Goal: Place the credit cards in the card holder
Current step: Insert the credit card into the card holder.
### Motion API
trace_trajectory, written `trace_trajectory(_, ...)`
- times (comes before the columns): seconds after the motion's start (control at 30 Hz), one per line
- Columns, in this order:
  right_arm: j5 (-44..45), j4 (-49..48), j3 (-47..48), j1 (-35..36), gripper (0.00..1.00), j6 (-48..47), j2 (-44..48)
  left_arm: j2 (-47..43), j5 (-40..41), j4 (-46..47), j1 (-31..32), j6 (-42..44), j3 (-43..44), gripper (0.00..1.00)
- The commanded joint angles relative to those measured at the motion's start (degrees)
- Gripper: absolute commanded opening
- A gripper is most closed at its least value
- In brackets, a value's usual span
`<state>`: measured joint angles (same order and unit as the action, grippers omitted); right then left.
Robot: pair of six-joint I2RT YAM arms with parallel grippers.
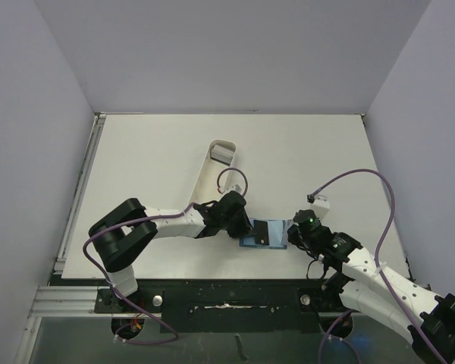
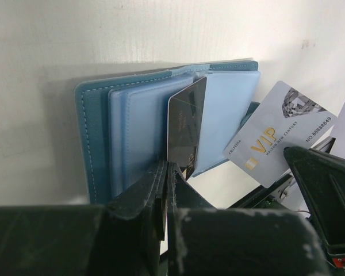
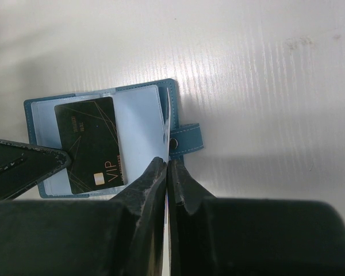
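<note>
Table: it carries all the work. Both arms meet at its near middle.
White tray: it lies well beyond the left gripper and out of the way, and we judge it has no part in this step.
Card holder: it lies open and flat straight ahead of the left gripper's fingertips, with its light-blue pocket pages up. Seen from the right wrist, it sits just left of and beyond that gripper's tips, its snap tab pointing out on the right gripper's side.
Left gripper: its fingers are pressed together, pinching the black card by its near edge.
Right gripper: its fingers are likewise pressed together on the grey card, which shows only as a thin edge between them.
Black card: it reaches out from the left fingertips and leans over the holder's pages. We cannot tell whether its far edge is already inside a pocket.
Grey card: it is held beside the holder's right edge, apart from the black card.
Step in hand: we judge it to be feeding the black card into a pocket.
Doing it well: we keep the leading edge level with the pocket mouth and push along the page, not down into it. The holder is loose and may slide, so we go slowly and keep the grey card clear.
</note>
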<state>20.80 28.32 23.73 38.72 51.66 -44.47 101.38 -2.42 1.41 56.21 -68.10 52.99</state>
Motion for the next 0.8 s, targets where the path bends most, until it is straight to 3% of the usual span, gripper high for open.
trace_trajectory(0.0, 2.61, -0.19, 0.84, 0.35, 0.00, 0.55, 0.40, -0.81, -1.67, -0.36, 0.39, 1.55, 0.57, 0.00)
trace_trajectory(0.77, 1.66, 0.98, 2.96, 1.14, 0.00, 0.83, 0.47, 4.63, -0.23, -3.35, 0.38, 4.64, 7.81, 0.00)
